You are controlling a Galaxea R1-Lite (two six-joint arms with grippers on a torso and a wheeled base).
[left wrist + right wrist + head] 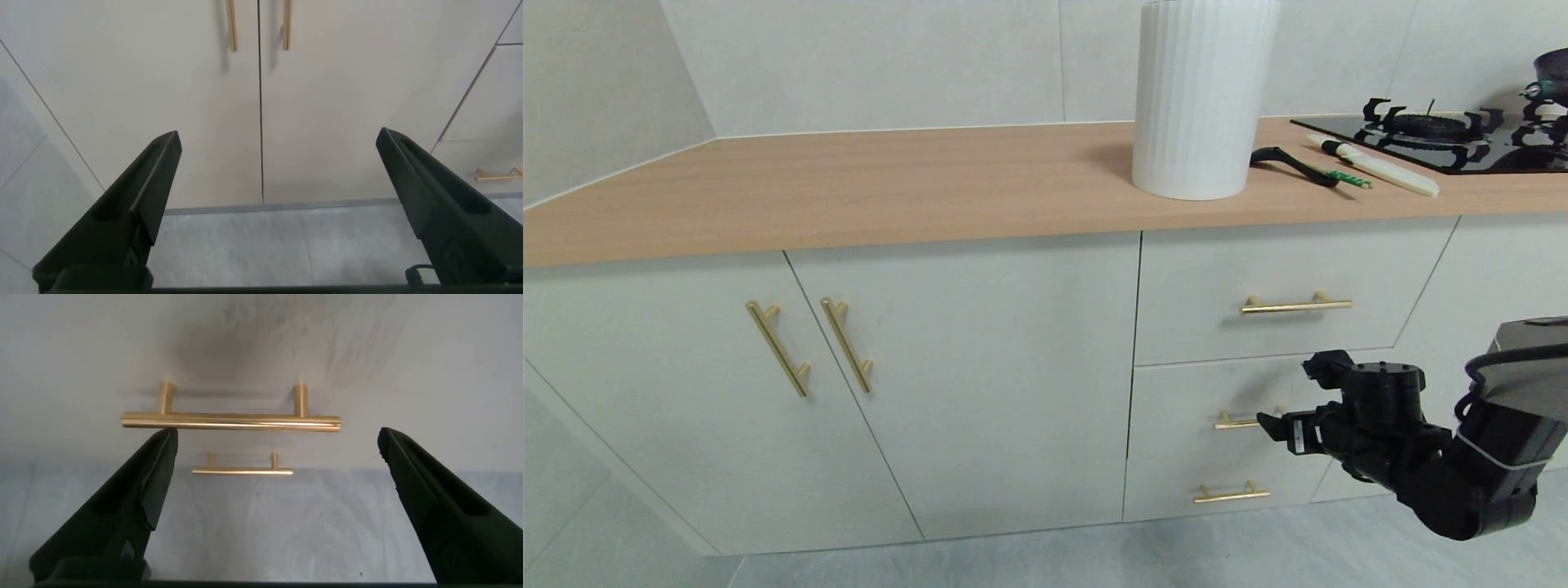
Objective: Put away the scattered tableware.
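Note:
On the wooden countertop [890, 184] lie a black utensil [1294, 163], a thin green-patterned stick [1349, 177] and a cream-coloured utensil [1380, 167], just right of a tall white ribbed holder [1201, 98]. My right gripper [1286, 396] hangs low in front of the drawers, open, its fingers either side of a gold drawer handle [231, 421] without touching it; in the head view that handle [1235, 422] is just left of the fingertips. My left gripper [278, 139] is open and holds nothing, facing the double cabinet doors [261, 106] near the floor.
A black gas hob [1445, 135] sits at the counter's right end. The top drawer handle [1296, 305] and the lowest handle [1232, 494] lie above and below the right gripper. Two gold door handles [813, 347] are on the left cabinet. Grey floor [1045, 559] lies below.

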